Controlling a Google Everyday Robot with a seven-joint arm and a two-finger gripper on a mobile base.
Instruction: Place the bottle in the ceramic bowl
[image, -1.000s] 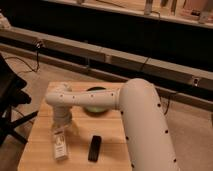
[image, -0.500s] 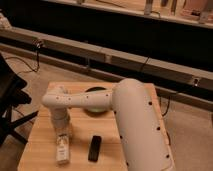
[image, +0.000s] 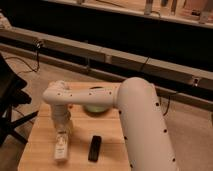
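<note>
Table (image: 39, 149): light wood; carries all items below.
Gripper (image: 62, 129): pointing down over the left part of the table, at the far end of the bottle; it is closed; whether it has hold cannot be told.
Bottle (image: 60, 149): lying on the table, near-left.
Bowl (image: 96, 107): far middle, partly behind the arm.
Black bar (image: 94, 148): just right of the bottle.

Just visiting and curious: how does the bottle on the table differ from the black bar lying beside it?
The bottle is pale, with a white label; the black bar is dark all over. The bottle looks bulkier and rounded; the black bar is slimmer and flat. The gripper is right at the bottle's far end, while the black bar lies apart from it. Both lie side by side on the wooden table.
</note>
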